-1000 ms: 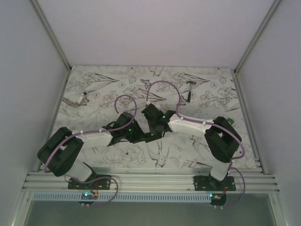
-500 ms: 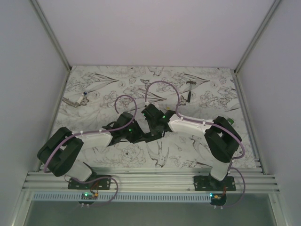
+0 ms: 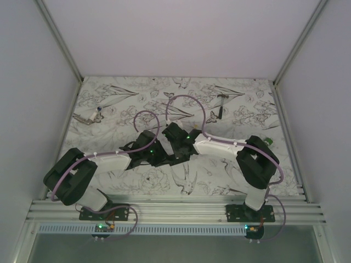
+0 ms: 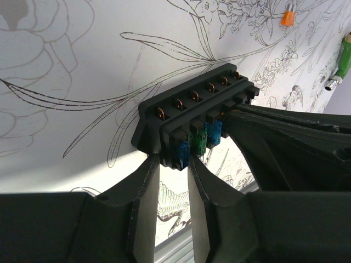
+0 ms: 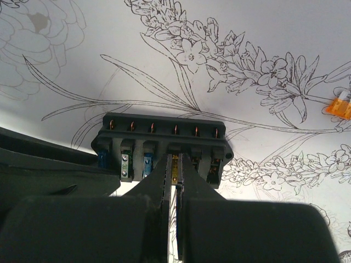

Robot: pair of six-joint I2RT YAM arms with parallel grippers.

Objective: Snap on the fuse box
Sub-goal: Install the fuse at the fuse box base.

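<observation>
Though mid-table (image 3: 115, 109), fuse box (image 4: 189, 112) between arms (image 3: 109, 160)

Near side blocked
Left gripper (image 4: 173, 162) and right gripper (image 5: 175, 159) crowd the fuse box (image 4: 186, 109); its far side (toward the hammer (image 3: 221, 106)) stands open.

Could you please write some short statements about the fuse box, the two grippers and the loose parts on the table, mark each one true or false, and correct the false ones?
1. The left gripper holds the fuse box by one end. True.
2. The right gripper stands wide open above the table. False: its fingers are shut, with their tips at the fuse box's slots.
3. An orange fuse lies loose on the table, apart from the fuse box. True.
4. Every slot of the fuse box is empty. False: a blue fuse and a green fuse sit in it.
</observation>
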